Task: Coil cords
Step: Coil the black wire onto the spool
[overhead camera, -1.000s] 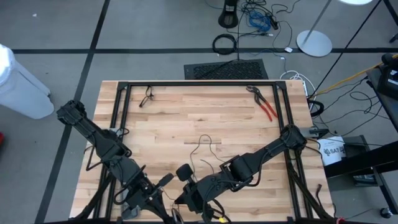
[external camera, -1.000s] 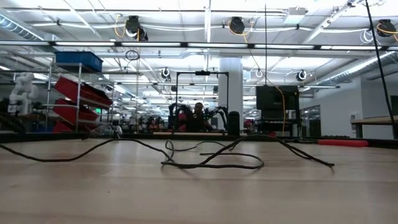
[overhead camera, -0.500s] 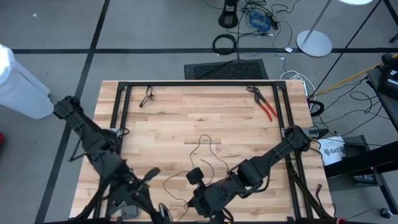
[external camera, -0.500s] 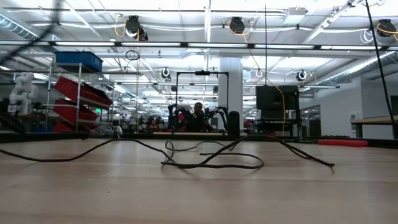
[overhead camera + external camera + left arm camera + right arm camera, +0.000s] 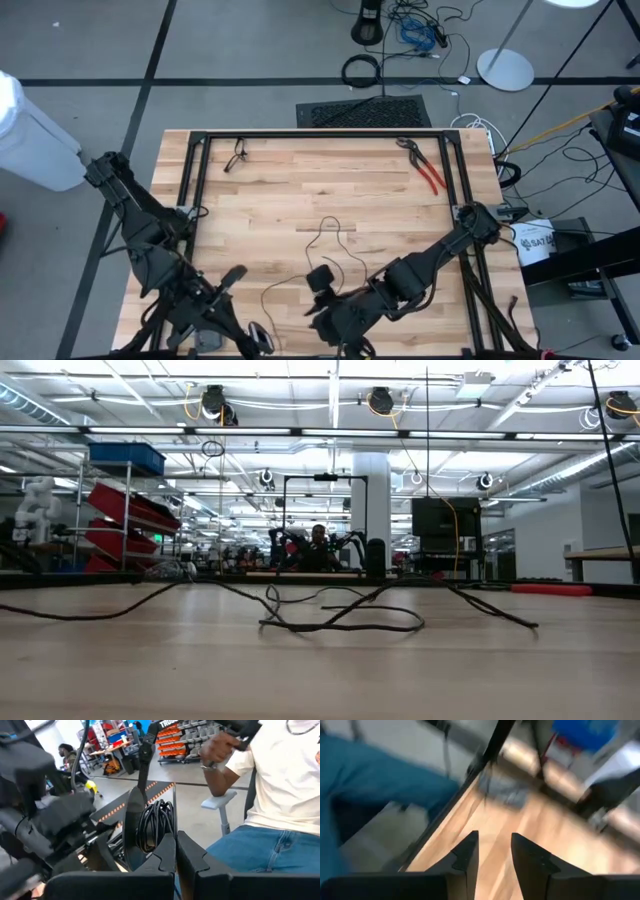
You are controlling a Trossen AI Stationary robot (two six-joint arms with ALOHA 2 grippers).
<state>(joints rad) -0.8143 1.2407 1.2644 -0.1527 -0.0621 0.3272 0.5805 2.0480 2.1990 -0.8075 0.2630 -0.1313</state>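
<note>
A thin black cord [image 5: 335, 232] lies in loose bends on the middle of the wooden table, where the low view also shows the cord [image 5: 340, 622]. One strand [image 5: 266, 296] runs toward the near edge. My left gripper [image 5: 257, 337] is there, lifted and shut on a spool wound with cord. To the right of it, my right gripper [image 5: 317, 316] is over the near part of the table. In its own view my right gripper [image 5: 493, 840] is open with nothing between the fingers. My left gripper, lying about level, has several black loops of the cord gathered at its fingertips [image 5: 167, 847]. The loops are wound on the spool between two round discs [image 5: 156, 827], lifted clear of the table. The fingers hide the exact spot where they pinch the spool.
A black frame [image 5: 320, 133] borders the table. Red-handled pliers [image 5: 427, 168] lie at the far right and a small black object [image 5: 237, 155] at the far left. A person in a white shirt and blue jeans [image 5: 280, 795] sits close to the near edge.
My left gripper has moved a little left, carrying its spool. The cord's near strand now trails after it across the table. My right gripper has shifted slightly toward the table's right edge and tipped.
</note>
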